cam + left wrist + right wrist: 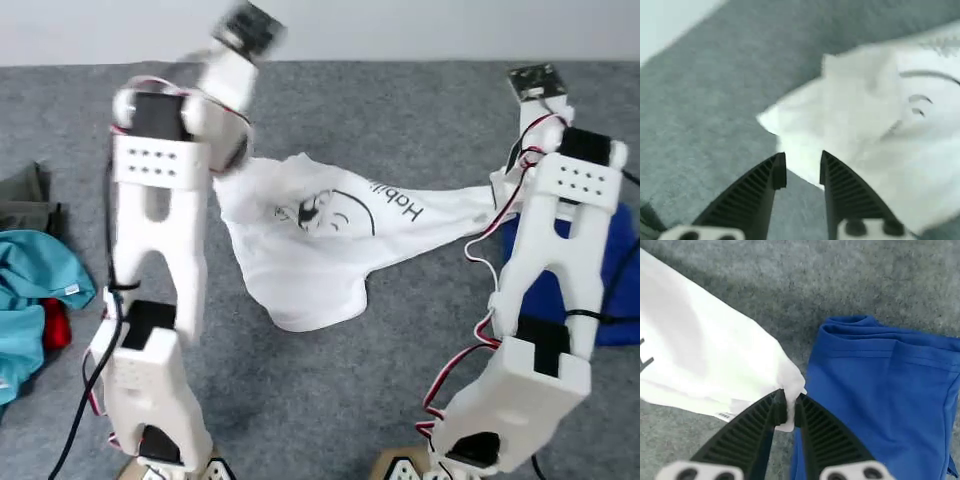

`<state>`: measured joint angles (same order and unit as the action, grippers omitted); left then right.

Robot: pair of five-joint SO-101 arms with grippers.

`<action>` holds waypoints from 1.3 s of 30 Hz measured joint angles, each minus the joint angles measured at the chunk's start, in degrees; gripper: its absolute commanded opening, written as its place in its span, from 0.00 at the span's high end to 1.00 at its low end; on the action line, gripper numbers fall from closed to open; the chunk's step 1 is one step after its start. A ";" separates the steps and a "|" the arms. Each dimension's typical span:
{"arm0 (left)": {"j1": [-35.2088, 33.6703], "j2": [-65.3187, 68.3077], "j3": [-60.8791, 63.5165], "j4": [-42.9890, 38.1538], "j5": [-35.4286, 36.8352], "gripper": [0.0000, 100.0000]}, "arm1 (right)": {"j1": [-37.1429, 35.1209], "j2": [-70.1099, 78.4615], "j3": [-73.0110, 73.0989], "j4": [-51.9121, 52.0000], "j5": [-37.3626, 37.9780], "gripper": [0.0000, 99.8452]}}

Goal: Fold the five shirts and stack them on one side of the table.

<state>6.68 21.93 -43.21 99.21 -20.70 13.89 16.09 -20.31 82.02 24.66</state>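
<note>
Mid-table, white shirt (pixel 310 250) being stretched flat, I judge. My right pincer (pixel 790 409) pinches its corner beside the blue shirt (pixel 880 390); my left pincer (pixel 803 172) is spread at the opposite edge. Next, it likely needs to close on cloth.

Our left gripper (pixel 801 161) hangs, black fingers (pixel 765 185) parted, over the grey tabletop (pixel 715 100). The edge of the rumpled white shirt (pixel 865 135) lies at its twelve o'clock, with printed cloth spreading toward two.

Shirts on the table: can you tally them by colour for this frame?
White shirt: 1
Blue shirt: 1
Teal shirt: 1
Red garment, partly covered: 1
Olive garment, at the edge: 1
Total: 5
</note>
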 measured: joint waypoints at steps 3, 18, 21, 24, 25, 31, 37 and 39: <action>3.87 -6.07 12.31 0.00 -1.67 0.89 | -1.23 0.00 0.00 0.00 0.00 0.99; 17.41 -25.41 58.81 -7.74 -2.37 0.79 | -2.02 -2.20 0.00 2.90 0.00 0.99; 16.97 -24.53 63.12 -13.36 -2.37 0.79 | -2.29 -2.20 0.00 3.78 -1.23 0.99; 16.53 -21.80 64.44 -16.79 -2.37 0.79 | -2.46 -2.20 0.00 4.22 -2.64 0.99; 16.70 -20.66 64.44 -17.85 -2.37 0.79 | -2.46 -2.20 0.00 4.22 -2.99 0.99; 14.77 -12.48 64.44 -25.05 -2.37 0.79 | -2.46 -2.20 0.00 4.22 -3.60 0.99; 14.24 -8.26 64.44 -26.20 -2.64 0.90 | -2.73 -2.20 0.00 4.22 -3.60 0.99; 14.24 -8.18 64.44 -25.76 -3.08 0.98 | -3.25 -2.20 0.00 4.92 -3.60 0.99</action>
<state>20.92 13.76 21.23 73.45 -23.78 10.64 13.89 -20.31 86.95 21.05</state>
